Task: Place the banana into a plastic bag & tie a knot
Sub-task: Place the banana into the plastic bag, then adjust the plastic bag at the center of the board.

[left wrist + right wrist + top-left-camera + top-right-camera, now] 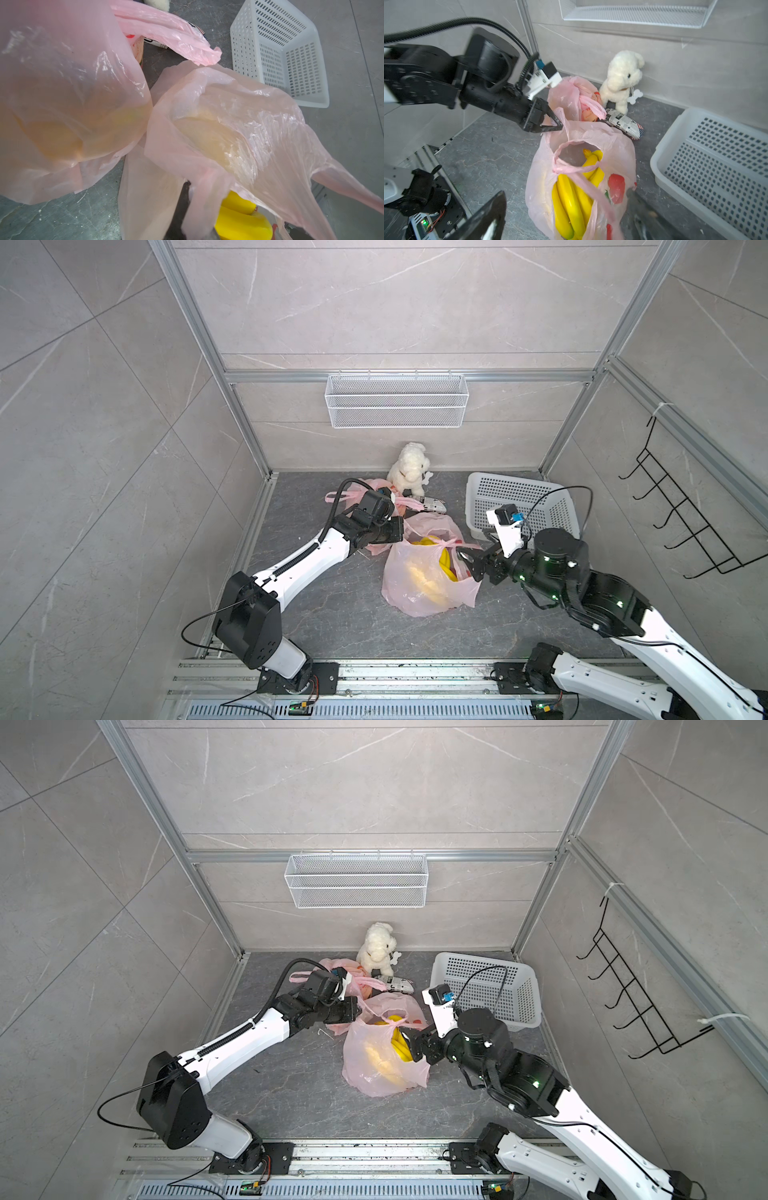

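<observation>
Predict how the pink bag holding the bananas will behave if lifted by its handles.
The pink bag is probably floppy: its thin film wrinkles and sags. The bananas likely make it bottom-heavy, so it may swing.

Count, items on floor and walls:
- pink bags: two, front bag (618,143) and rear bag (566,93)
- banana bunch (571,199): one; fingers not countable exactly
- plush dog (409,466): one
- newsprint roll (625,122): one
- floor basket (519,497): one
- wire basket (397,402): one
- hook rack (681,510): one
- grippers: two, left gripper (559,124) and right gripper (466,564)
</observation>
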Available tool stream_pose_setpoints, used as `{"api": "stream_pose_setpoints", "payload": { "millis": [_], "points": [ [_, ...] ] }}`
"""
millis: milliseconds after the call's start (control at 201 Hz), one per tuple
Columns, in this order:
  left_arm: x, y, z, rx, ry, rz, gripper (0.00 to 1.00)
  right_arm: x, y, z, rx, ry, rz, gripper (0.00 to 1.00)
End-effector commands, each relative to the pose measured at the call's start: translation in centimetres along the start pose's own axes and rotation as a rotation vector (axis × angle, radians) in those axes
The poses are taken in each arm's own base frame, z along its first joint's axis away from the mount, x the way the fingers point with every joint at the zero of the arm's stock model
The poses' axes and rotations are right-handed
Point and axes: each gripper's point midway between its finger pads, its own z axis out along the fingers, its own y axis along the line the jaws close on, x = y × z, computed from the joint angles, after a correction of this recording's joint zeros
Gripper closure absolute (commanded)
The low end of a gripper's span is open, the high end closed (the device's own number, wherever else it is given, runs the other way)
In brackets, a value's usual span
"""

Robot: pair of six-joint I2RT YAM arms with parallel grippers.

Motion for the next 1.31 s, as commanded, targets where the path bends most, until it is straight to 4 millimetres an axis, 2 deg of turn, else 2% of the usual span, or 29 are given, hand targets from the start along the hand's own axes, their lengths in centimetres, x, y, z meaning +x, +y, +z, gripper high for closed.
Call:
{"api": "stream_pose_setpoints", "payload": {
  "millis": [0, 169, 358, 478, 627, 921, 1090, 1175, 1304],
  "points": [
    [-1.5, -0.1, -0.5, -0.005, -0.022, 0.047, 1.00, 3.0, 0.3, -1.1, -0.026, 0.167, -0.065, 0.12],
    [-1.9, 0.2, -0.4, -0.011, -0.029, 0.050, 1.00, 5.4, -2.0, -0.6, 0.100, 0.276, -0.087, 0.16],
    [-1.5, 0.6, -0.1, -0.011, -0.017, 0.045, 1.00, 6.2, -5.3, -0.3, 0.300, 0.317, -0.074, 0.16],
    [-1.4, 0.5, -0.2, -0.003, -0.020, 0.038, 1.00, 6.6, -5.9, 1.3, 0.307, 0.359, -0.046, 0.18],
    [-1.3, 0.3, -0.4, 0.012, -0.022, 0.036, 1.00, 6.7, -8.1, 3.3, 0.322, 0.391, 0.039, 0.24],
    [-1.0, 0.4, -0.3, 0.015, -0.018, 0.034, 1.00, 6.7, -8.3, 6.7, 0.269, 0.417, 0.054, 0.37],
    [-1.0, 0.3, -0.4, 0.018, -0.021, 0.033, 1.00, 6.2, -8.8, 7.5, 0.292, 0.411, 0.039, 0.50],
    [-1.0, 0.3, -0.2, 0.019, -0.015, 0.033, 1.00, 6.0, -9.0, 7.8, 0.301, 0.409, 0.034, 0.60],
    [-0.9, 0.2, 0.1, 0.025, -0.005, 0.032, 1.00, 5.3, -8.7, 8.2, 0.280, 0.378, 0.036, 0.67]
  ]
}}
